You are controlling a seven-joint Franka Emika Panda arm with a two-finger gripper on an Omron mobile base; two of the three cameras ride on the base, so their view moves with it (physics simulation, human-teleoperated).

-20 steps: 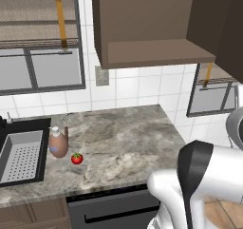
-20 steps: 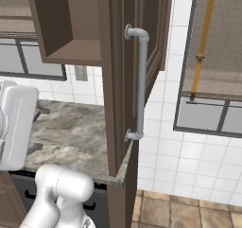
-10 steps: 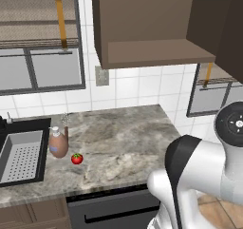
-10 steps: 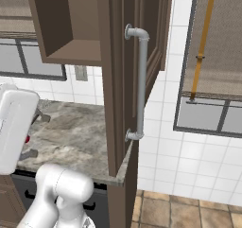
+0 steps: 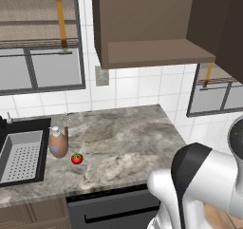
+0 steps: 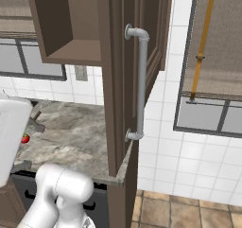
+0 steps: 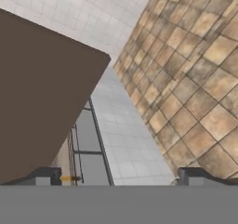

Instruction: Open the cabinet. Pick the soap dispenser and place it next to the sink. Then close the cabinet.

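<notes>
The cabinet [image 5: 156, 33] hangs above the counter with its door [image 6: 118, 80] swung wide open and its shelf bare. A long silver bar handle [image 6: 142, 80] runs down the door's outer face. Down on the counter, the soap dispenser [image 5: 58, 143] stands upright right beside the sink [image 5: 21, 159]. My gripper [image 7: 120, 176] is open, with nothing between its fingertips [image 7: 44, 175]. It looks past a brown surface of the cabinet [image 7: 42, 102] toward the tiled wall and floor.
A small red tomato [image 5: 77, 158] lies on the marble counter [image 5: 123, 142] just right of the dispenser. Windows flank the cabinet on both walls. The open door juts out past the counter's right end, over the tiled floor [image 6: 189, 213].
My arm has swung, its upper links moving toward the right edge of the left base view. The dispenser, tomato and cabinet door have stayed put.
</notes>
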